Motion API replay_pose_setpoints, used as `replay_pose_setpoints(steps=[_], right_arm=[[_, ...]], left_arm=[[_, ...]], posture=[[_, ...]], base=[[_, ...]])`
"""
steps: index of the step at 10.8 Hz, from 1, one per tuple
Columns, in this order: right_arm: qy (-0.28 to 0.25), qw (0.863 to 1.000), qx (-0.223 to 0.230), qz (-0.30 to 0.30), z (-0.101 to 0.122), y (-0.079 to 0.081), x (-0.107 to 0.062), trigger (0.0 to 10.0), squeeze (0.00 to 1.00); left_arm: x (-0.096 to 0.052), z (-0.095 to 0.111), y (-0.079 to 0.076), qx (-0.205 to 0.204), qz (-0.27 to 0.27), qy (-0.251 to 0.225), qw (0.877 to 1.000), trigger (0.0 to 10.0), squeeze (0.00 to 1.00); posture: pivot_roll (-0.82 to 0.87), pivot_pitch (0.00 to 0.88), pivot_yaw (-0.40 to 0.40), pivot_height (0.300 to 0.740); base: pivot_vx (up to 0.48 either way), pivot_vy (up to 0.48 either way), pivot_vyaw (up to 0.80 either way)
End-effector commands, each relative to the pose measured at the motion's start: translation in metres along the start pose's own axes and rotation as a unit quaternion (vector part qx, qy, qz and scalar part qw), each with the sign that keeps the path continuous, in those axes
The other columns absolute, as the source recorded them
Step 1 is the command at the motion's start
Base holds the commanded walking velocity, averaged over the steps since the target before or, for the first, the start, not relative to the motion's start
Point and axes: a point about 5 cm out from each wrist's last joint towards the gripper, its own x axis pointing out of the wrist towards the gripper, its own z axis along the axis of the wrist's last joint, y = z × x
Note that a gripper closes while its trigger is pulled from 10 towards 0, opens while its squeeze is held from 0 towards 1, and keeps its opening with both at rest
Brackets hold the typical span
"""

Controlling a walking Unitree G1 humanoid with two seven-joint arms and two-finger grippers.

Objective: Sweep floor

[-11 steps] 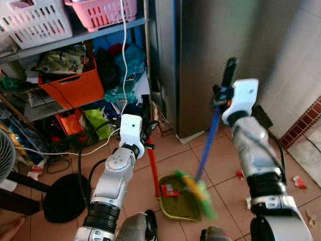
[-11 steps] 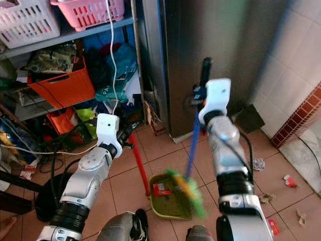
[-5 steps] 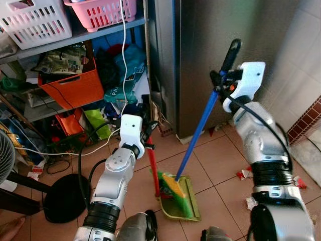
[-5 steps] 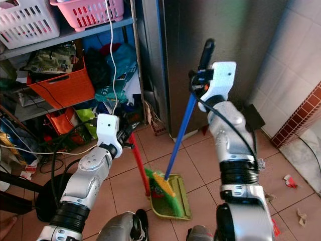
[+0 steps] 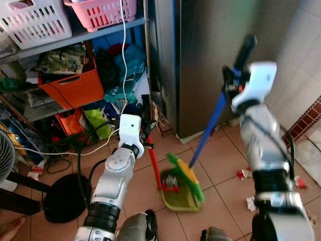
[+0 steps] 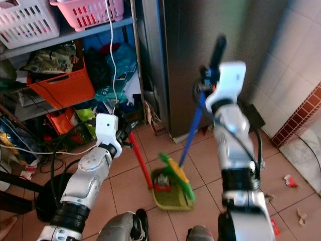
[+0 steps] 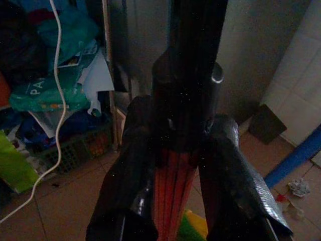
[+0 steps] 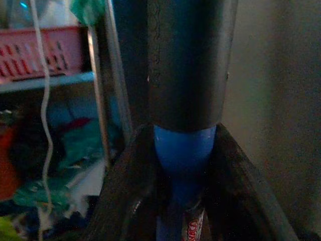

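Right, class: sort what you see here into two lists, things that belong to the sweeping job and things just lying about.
Belongs to the job:
- broom, held by the right end effector
- dustpan, its red handle held by the left end effector
- paper scraps on the floor tiles

Just lying about:
- orange crate
- pink basket
- white basket
- white cable

blocked: shelf clutter (image 5: 75,85), fridge (image 5: 220,55) | free: tiles (image 5: 220,160) right

- A lived-in home's utility corner, floored in terracotta tiles (image 5: 220,155).
- A cluttered shelf (image 5: 75,37) beside the steel fridge (image 5: 220,55) holds laundry baskets (image 5: 35,20), an orange crate (image 5: 75,88) and bags.
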Motion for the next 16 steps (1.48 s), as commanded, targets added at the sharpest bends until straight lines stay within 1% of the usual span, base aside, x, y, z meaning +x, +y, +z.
replay_pose_setpoints(steps=[1,2,4,7,8,9,10,12,13,14,15,16], right_arm=[[-0.028,1.0,-0.005,-0.002,0.01,0.003,0.001,10.0,0.0],[-0.012,1.0,-0.011,-0.015,-0.002,0.004,-0.006,10.0,0.0],[-0.009,1.0,-0.016,-0.022,-0.007,0.005,-0.01,10.0,0.0],[-0.013,0.999,-0.026,-0.028,-0.009,0.006,-0.01,10.0,0.0],[-0.011,0.999,-0.037,-0.035,-0.01,0.005,-0.011,10.0,0.0],[-0.008,0.998,-0.043,-0.046,-0.011,0.003,-0.011,10.0,0.0],[-0.009,0.998,-0.042,-0.051,-0.011,0.002,-0.011,10.0,0.0],[-0.008,0.997,-0.045,-0.059,-0.013,0.002,-0.013,10.0,0.0],[-0.008,0.997,-0.047,-0.064,-0.014,0.001,-0.014,10.0,0.0],[-0.006,0.996,-0.045,-0.074,-0.016,0.0,-0.015,10.0,0.0],[0.0,0.996,-0.045,-0.077,-0.017,0.0,-0.016,10.0,0.0],[0.003,0.996,-0.044,-0.079,-0.018,-0.001,-0.016,10.0,0.0]], left_arm=[[0.002,0.012,0.0,0.01,-0.005,-0.025,1.0,10.0,0.0],[0.002,0.011,0.0,0.008,-0.006,-0.023,1.0,10.0,0.0],[0.001,0.01,0.0,0.006,-0.008,-0.02,1.0,10.0,0.0],[0.002,0.011,0.001,0.005,-0.009,-0.019,1.0,10.0,0.0],[0.002,0.01,0.001,0.005,-0.009,-0.017,1.0,10.0,0.0],[0.002,0.008,0.004,0.009,-0.004,-0.005,1.0,10.0,0.0],[0.003,0.009,0.006,0.009,-0.005,-0.008,1.0,10.0,0.0],[0.003,0.011,0.006,0.009,-0.016,-0.013,1.0,10.0,0.0],[0.003,0.011,0.007,0.008,-0.014,-0.015,1.0,10.0,0.0],[0.002,0.013,0.009,0.006,-0.019,-0.022,1.0,10.0,0.0],[0.002,0.014,0.009,-0.009,-0.031,-0.024,0.999,10.0,0.0],[0.002,0.017,0.008,-0.012,-0.037,-0.032,0.999,10.0,0.0]], posture=[[-0.08,0.064,0.128,0.74],[-0.08,0.063,0.128,0.74],[-0.08,0.064,0.13,0.74],[-0.08,0.065,0.128,0.74],[-0.07,0.065,0.128,0.74],[-0.08,0.064,0.13,0.74],[-0.08,0.064,0.13,0.74],[-0.08,0.061,0.131,0.74],[-0.08,0.059,0.13,0.74],[-0.08,0.055,0.128,0.74],[-0.08,0.054,0.127,0.74],[-0.08,0.056,0.126,0.74]], base=[[0.0,0.0,0.0],[0.0,0.48,-0.8],[0.0,0.48,-0.8],[0.0,0.48,-0.8],[0.0,0.48,-0.8],[0.0,0.48,-0.8],[0.0,0.48,-0.51],[0.0,0.48,0.0],[0.0,0.48,0.0],[0.0,0.0,0.0],[0.0,0.0,-0.61],[0.334,0.345,-0.8]])
